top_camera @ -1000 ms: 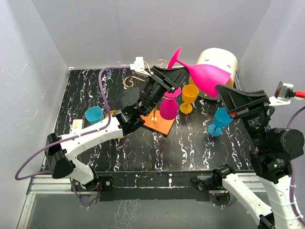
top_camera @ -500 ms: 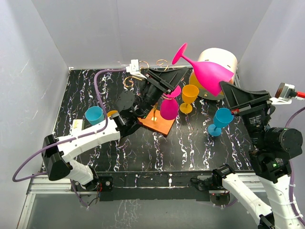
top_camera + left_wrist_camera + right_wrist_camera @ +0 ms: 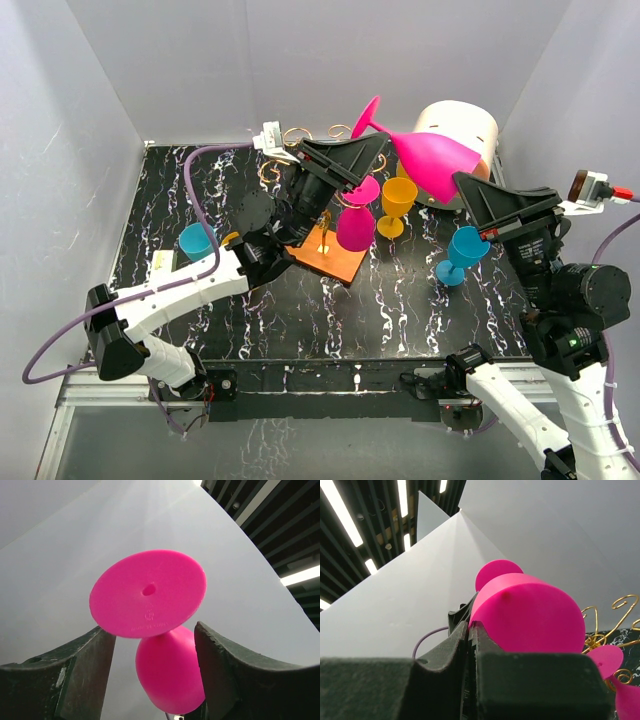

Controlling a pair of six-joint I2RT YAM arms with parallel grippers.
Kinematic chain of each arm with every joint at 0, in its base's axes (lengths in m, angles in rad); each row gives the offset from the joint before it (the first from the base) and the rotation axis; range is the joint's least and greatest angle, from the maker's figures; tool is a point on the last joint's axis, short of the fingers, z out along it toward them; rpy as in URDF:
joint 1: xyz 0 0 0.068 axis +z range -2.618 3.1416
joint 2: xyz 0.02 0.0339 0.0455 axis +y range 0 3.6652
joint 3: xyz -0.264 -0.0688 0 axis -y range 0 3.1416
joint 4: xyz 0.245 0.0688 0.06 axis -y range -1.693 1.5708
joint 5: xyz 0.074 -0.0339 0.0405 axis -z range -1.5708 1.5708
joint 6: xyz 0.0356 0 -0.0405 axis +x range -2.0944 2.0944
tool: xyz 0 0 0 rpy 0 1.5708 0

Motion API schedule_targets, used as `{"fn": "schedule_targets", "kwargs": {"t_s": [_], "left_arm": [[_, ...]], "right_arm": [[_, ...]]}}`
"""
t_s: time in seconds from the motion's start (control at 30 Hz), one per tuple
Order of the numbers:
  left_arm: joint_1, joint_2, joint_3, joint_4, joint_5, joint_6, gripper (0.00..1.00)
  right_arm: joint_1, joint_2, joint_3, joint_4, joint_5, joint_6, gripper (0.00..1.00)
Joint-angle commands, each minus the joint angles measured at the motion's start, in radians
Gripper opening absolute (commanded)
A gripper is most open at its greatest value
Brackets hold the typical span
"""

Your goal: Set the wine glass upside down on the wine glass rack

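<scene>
My right gripper (image 3: pixel 466 188) is shut on the rim of a large pink wine glass (image 3: pixel 432 160), held high and tilted, its foot (image 3: pixel 367 114) pointing back-left. In the right wrist view the jaws (image 3: pixel 471 626) pinch the bowl's edge (image 3: pixel 530 615). My left gripper (image 3: pixel 366 160) is open and raised just under the foot. In the left wrist view the foot disc (image 3: pixel 148 592) sits just beyond the open fingers (image 3: pixel 155 630). The wine glass rack (image 3: pixel 335 262), gold wire on an orange base, stands below. A second pink glass (image 3: pixel 354 226) hangs upside down on it.
A yellow glass (image 3: pixel 397 202) and a blue glass (image 3: pixel 462 250) stand right of the rack. A blue cup (image 3: pixel 196 240) is at the left. A beige round container (image 3: pixel 462 125) stands at the back right. Grey walls close in on three sides.
The held pink glass swung up and right, then came back down and left. My left gripper has risen and shifted slightly left, staying open under the foot.
</scene>
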Motion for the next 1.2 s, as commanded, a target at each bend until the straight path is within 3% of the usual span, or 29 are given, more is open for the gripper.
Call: {"fn": "schedule_targets", "kwargs": {"t_s": [0.0,0.5,0.73,0.83,0.9,1.0,1.1,1.17], "left_arm": [[-0.005,-0.043,0.06,0.071,-0.014,0.033,0.62],[-0.005,0.094,0.223,0.195,0.045,0.049,0.45],[-0.005,0.112,0.217,0.246,0.06,0.097,0.28],[-0.005,0.111,0.208,0.262,0.067,0.13,0.16],[-0.005,0.111,0.206,0.267,0.072,0.149,0.03],[-0.006,0.109,0.202,0.279,0.082,0.177,0.0],[-0.005,0.103,0.205,0.273,0.129,0.241,0.0],[-0.005,0.089,0.207,0.233,0.14,0.275,0.0]], "right_arm": [[0.002,0.01,0.0,0.085,-0.059,0.018,0.0],[0.002,0.002,-0.041,0.131,-0.159,0.032,0.0],[0.002,0.002,-0.054,0.155,-0.169,0.059,0.0],[0.002,0.002,-0.056,0.151,-0.167,0.064,0.0],[0.002,0.003,-0.056,0.142,-0.161,0.066,0.0],[0.002,0.001,-0.048,0.108,-0.145,0.058,0.0],[0.003,-0.008,-0.03,0.04,-0.106,0.038,0.19],[0.002,-0.017,-0.015,-0.007,-0.072,0.018,0.38]]}}
